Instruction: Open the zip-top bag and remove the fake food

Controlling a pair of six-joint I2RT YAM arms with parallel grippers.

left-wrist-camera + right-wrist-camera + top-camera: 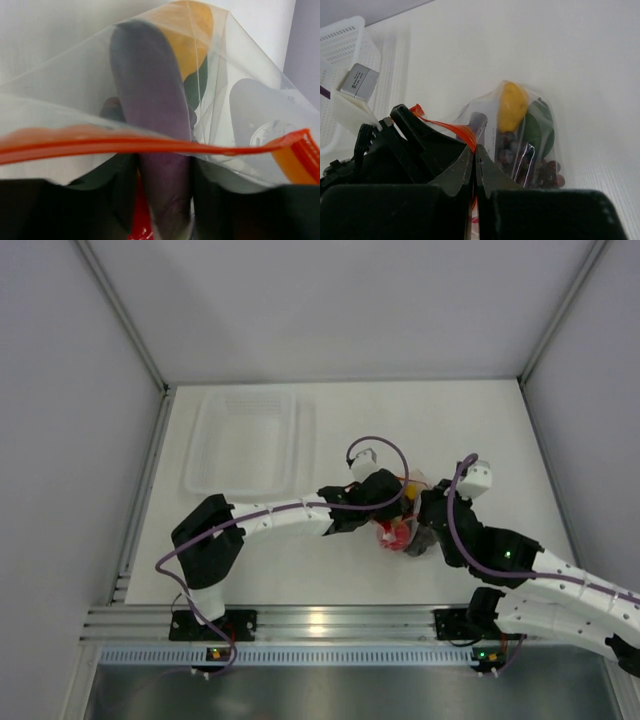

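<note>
The red-orange zipper strip [150, 146] of the zip-top bag [525, 150] crosses directly before the left wrist lens. The right pincer [476, 167] is clenched on that strip. For the left pincer [162, 205], the grip cannot be told. The bag lies mid-desk [480, 430], between both pincers.

Status: seal parting unclear; removal judged not begun.

The fake food is inside the bag: eggplant [150, 100], lemon [512, 105], green oval [537, 130], grapes [510, 155], tomato [392, 535]. The clear tray [245, 440] stands well apart.
</note>
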